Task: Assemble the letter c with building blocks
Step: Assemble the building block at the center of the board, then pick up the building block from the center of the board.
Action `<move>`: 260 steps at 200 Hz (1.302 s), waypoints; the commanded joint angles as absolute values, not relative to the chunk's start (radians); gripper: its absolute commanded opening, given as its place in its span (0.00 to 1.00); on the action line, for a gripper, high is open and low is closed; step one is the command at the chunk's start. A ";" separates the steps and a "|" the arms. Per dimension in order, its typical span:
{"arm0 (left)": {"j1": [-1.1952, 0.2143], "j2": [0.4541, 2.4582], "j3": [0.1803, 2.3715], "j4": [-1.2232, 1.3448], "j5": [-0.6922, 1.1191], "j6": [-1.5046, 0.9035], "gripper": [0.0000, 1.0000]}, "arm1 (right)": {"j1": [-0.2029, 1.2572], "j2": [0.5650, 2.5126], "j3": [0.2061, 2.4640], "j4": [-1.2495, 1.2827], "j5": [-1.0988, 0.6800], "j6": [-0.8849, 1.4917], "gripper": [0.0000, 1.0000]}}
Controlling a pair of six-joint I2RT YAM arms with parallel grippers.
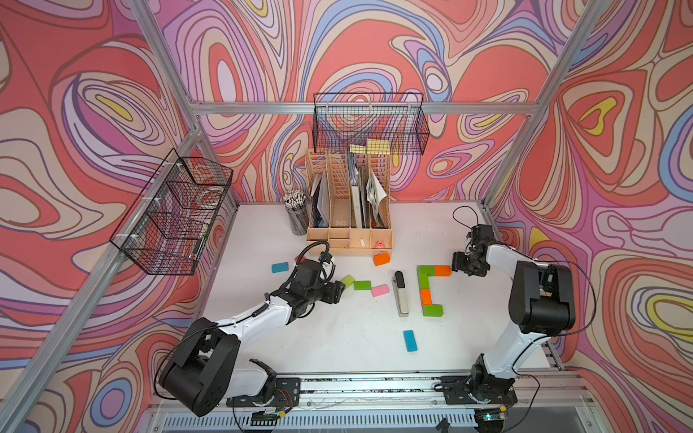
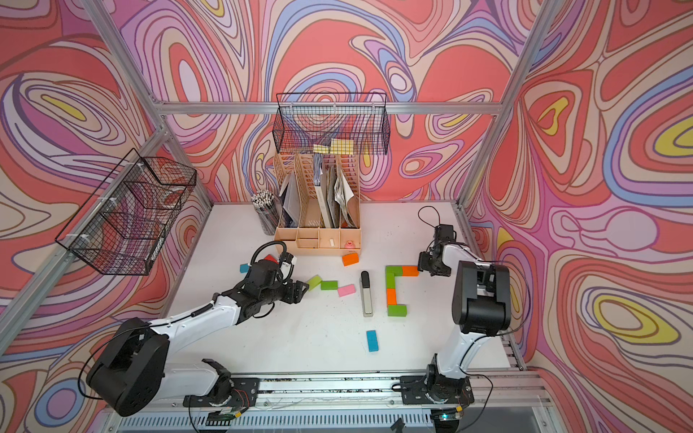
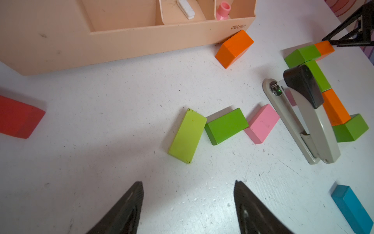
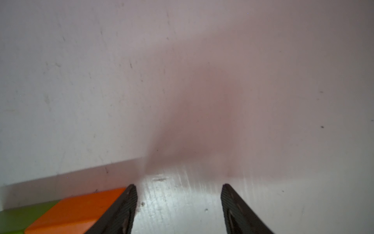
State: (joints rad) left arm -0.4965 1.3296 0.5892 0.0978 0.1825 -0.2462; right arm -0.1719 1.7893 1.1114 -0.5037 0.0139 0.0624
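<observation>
Orange brick (image 4: 77,210) ending the letter c (image 1: 425,296) sits just outside the spread right fingers (image 4: 125,208); left fingers (image 3: 129,206) spread, empty

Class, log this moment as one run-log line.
letter c: five bricks joined | left gripper: open, empty, facing lime brick | right gripper: open, empty, beside orange end brick

Building blocks (image 3: 226,125): smooth painted faces, satin sheen noted.
Table (image 3: 101,162): white, matt, seen scuffed and speckled.
Stapler (image 3: 312,123): grey satin metal body, fitted with black matt plastic cap.
Desk organiser (image 3: 121,46): beige matt plastic.
Wire baskets (image 1: 369,127): black metal mesh.
Frame rails (image 1: 262,108): bare aluminium, dull sheen recorded.
Left gripper (image 3: 188,182) pads (image 3: 131,202): black, finely ribbed.
</observation>
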 commanded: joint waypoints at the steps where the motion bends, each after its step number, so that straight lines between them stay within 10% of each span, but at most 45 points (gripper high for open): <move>1: -0.493 1.333 0.591 0.079 0.176 -0.230 0.73 | -0.180 1.706 1.121 -0.493 0.095 0.085 0.71; 73: -0.493 1.334 0.595 0.086 0.203 -0.245 0.73 | -0.066 1.558 1.046 -0.465 -0.232 0.074 0.62; 260: -0.493 1.345 0.600 0.087 0.179 -0.232 0.73 | 0.432 1.958 1.334 -0.382 -0.093 0.160 0.91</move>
